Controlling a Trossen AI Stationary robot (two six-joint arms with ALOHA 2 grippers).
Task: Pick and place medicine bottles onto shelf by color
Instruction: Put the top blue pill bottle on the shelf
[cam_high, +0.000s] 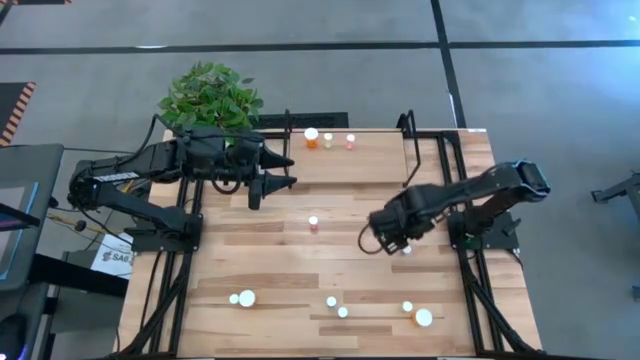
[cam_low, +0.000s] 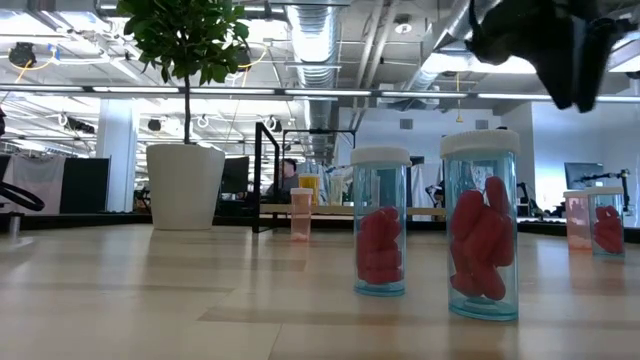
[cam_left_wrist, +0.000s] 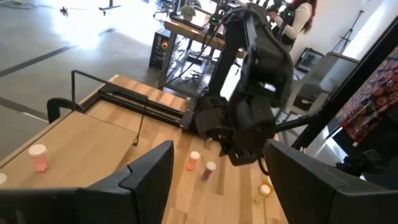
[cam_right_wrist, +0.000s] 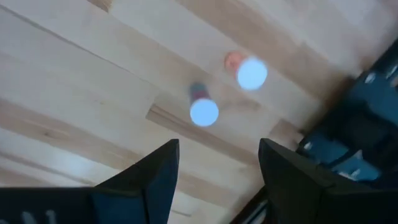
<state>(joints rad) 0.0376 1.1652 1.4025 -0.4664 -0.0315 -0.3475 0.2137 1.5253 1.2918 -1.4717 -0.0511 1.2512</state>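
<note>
Right now you're in the reach step: your right gripper (cam_high: 393, 243) hangs unclenched and empty above two medicine bottles (cam_right_wrist: 204, 111), so descend onto one and clench, while your left gripper (cam_high: 285, 172), also unclenched, waits beside the shelf (cam_high: 370, 160).

Shelf bottles' (cam_high: 328, 140) colours visible

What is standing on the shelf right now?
Three bottles stand on the shelf in a row near its far edge: a larger orange one and two smaller ones. The left gripper hides part of the board.
</note>
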